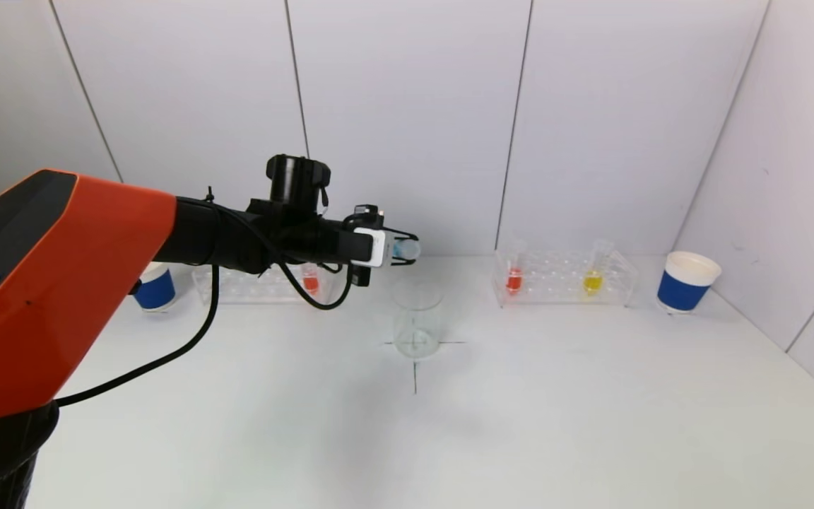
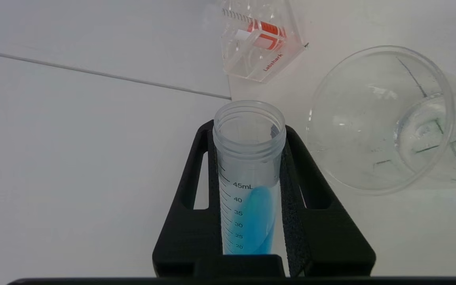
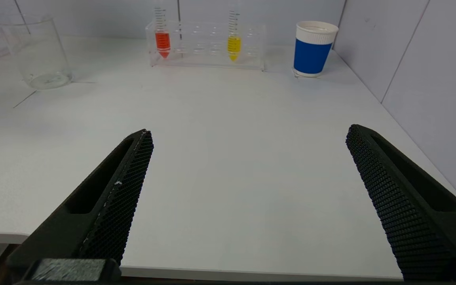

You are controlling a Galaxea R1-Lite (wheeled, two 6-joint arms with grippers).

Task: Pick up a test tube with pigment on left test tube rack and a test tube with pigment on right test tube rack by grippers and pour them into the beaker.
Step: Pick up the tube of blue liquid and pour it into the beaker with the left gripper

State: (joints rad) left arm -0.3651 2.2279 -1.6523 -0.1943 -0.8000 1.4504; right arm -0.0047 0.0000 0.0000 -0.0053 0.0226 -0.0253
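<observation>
My left gripper point(image 1: 401, 249) is shut on a test tube with blue pigment point(image 2: 249, 186) and holds it tipped almost level, its open mouth just above and behind the rim of the glass beaker point(image 1: 417, 319). The blue liquid lies along the tube's side, short of the mouth. The beaker point(image 2: 382, 118) holds no colour. The left rack point(image 1: 251, 284) keeps a red tube point(image 1: 310, 281). The right rack point(image 1: 564, 278) holds a red tube point(image 1: 514, 277) and a yellow tube point(image 1: 593, 278). My right gripper point(image 3: 247, 136) is open and empty near the table's front edge, out of the head view.
A blue and white paper cup point(image 1: 687, 281) stands right of the right rack; another point(image 1: 155, 285) stands left of the left rack. Walls close the back and right side. A black cross point(image 1: 415, 344) marks the table under the beaker.
</observation>
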